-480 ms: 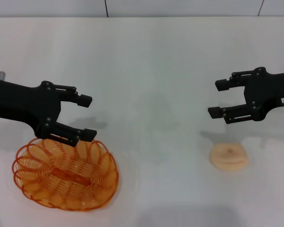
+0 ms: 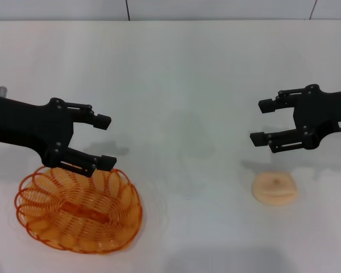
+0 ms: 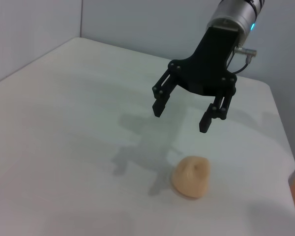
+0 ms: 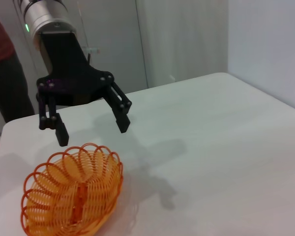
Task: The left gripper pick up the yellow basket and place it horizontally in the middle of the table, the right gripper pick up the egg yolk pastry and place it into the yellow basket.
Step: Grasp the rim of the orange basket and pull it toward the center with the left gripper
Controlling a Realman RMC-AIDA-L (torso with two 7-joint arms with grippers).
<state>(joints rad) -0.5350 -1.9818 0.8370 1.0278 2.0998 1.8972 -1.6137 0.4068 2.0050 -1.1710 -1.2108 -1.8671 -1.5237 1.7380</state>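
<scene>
The left gripper (image 2: 104, 141) hangs over the table (image 2: 176, 74) near its left edge, jaws spread wide and holding nothing. Its nearer finger (image 2: 99, 163) sits just above the far rim of the basket (image 2: 78, 209); from the head view it overlaps the rim, but the right wrist view shows both fingertips raised clear of the wire, so there is no contact. The basket rests flat on the table toward the near left corner, its long side running roughly along the near edge.

The right gripper (image 2: 260, 121) hovers near the right edge, also spread wide with nothing between its jaws. It is raised off the surface, with its shadow falling on the table beneath. The pastry (image 2: 274, 189) lies on the table just nearer the front edge than this gripper, apart from both fingers and untouched. Basket and pastry sit well apart, on opposite sides of the table, with bare white surface between them.
</scene>
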